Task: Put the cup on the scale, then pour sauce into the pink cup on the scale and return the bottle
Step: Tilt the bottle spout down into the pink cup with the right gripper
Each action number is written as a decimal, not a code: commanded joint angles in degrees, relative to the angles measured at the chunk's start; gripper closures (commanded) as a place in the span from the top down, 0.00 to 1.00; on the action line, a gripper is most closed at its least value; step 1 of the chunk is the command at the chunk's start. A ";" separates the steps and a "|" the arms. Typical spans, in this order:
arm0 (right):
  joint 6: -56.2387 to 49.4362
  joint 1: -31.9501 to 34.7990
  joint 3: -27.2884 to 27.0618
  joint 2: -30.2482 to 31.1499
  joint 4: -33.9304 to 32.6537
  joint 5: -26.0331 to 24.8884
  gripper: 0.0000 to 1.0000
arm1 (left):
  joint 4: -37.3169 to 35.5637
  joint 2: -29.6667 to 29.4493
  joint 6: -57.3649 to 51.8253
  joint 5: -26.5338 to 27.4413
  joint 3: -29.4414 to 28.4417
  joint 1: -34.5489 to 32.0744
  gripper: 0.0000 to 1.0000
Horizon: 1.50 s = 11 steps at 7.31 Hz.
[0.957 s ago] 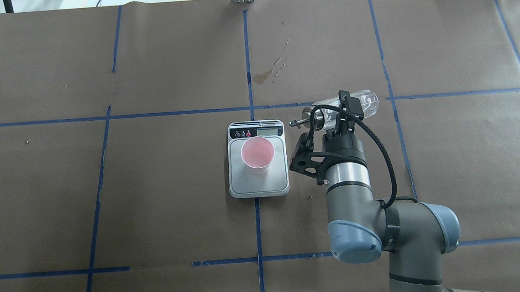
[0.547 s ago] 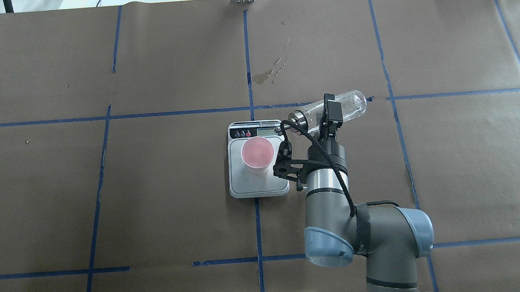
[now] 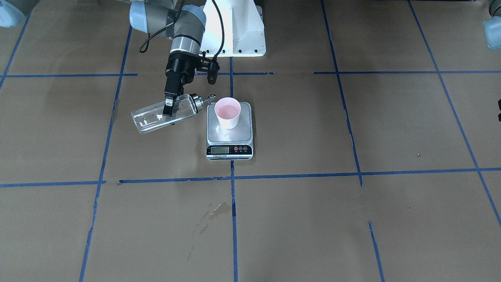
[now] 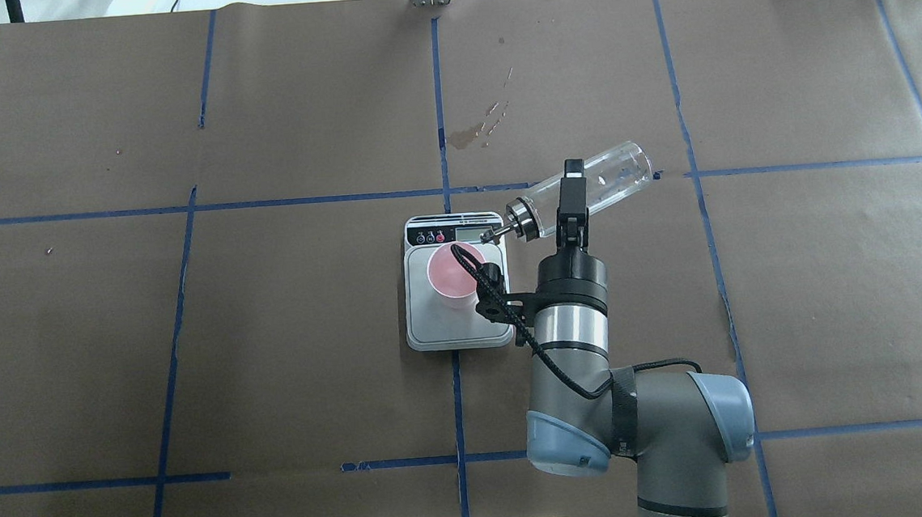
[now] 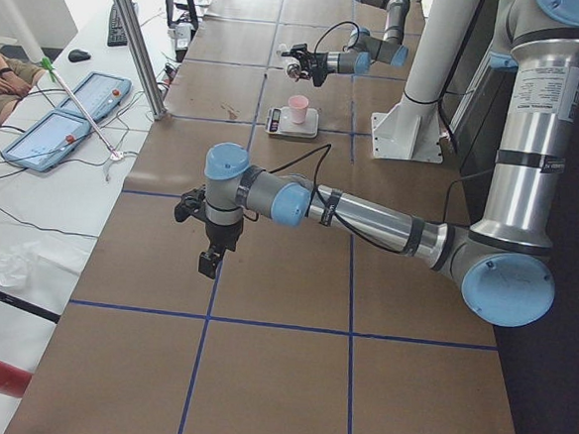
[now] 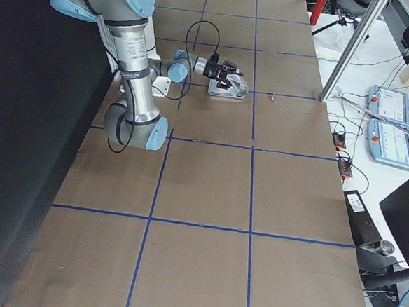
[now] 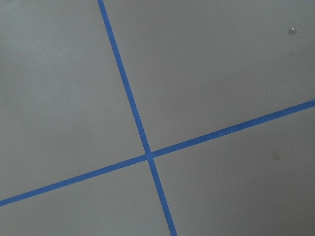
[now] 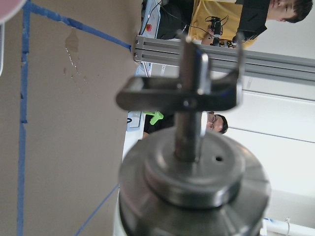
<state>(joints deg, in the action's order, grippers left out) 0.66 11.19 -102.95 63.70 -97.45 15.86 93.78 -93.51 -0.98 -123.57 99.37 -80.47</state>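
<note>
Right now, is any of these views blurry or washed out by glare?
Right wrist-mounted: the bottle cap fills the frame, soft at the bottom, against a bright white background. Exterior front-facing: white glints on the glass and the scale platform. Left wrist-mounted: even light, sharp tape.

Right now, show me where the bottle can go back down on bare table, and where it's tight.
Bare paper lies right of the bottle, past the blue tape line, and across the whole square left of the scale. It is tight between the scale and the right gripper, where the spout hangs by the cup.
</note>
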 commanded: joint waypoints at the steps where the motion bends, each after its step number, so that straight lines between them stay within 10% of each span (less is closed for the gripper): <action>1: -4.51 -0.64 0.81 0.11 -0.37 -3.80 0.00 | 0.09 -0.10 0.01 0.00 -0.14 0.05 1.00; 11: -13.26 -0.91 0.99 -0.69 0.33 -5.67 0.00 | -0.18 -0.62 0.54 -2.80 -0.40 -0.38 1.00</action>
<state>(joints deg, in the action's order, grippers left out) -15.04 10.41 -101.99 63.02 -97.22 9.94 93.65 -94.08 -0.55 -125.26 98.89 -80.70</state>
